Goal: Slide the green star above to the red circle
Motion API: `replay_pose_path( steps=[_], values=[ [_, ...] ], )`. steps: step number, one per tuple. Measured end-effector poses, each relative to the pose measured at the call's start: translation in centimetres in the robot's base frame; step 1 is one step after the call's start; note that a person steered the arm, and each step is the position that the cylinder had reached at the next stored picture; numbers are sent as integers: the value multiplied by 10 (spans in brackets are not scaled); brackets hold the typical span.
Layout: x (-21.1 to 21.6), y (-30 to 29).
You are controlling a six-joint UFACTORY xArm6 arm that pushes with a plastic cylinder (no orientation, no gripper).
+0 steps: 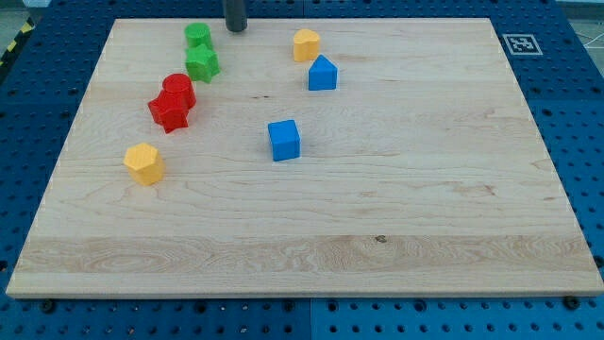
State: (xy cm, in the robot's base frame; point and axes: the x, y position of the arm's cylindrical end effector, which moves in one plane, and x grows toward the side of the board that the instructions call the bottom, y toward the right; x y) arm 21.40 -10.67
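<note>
The green star lies near the view's top left of the wooden board. A second green block, roundish, touches it just above. The red circle lies just below and left of the green star, close to it. A red star touches the red circle from below. My tip is at the view's top edge, right of the roundish green block and up and right of the green star, apart from both.
An orange block and a blue block with a peaked top lie right of my tip. A blue cube sits near mid-board. An orange block lies at the left. A marker tag is on the top right corner.
</note>
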Motion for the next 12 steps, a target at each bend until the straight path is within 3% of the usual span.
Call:
replay_pose_path(
  steps=[4, 8, 12],
  values=[
    [88, -2],
    [67, -2],
    [81, -33]
  ],
)
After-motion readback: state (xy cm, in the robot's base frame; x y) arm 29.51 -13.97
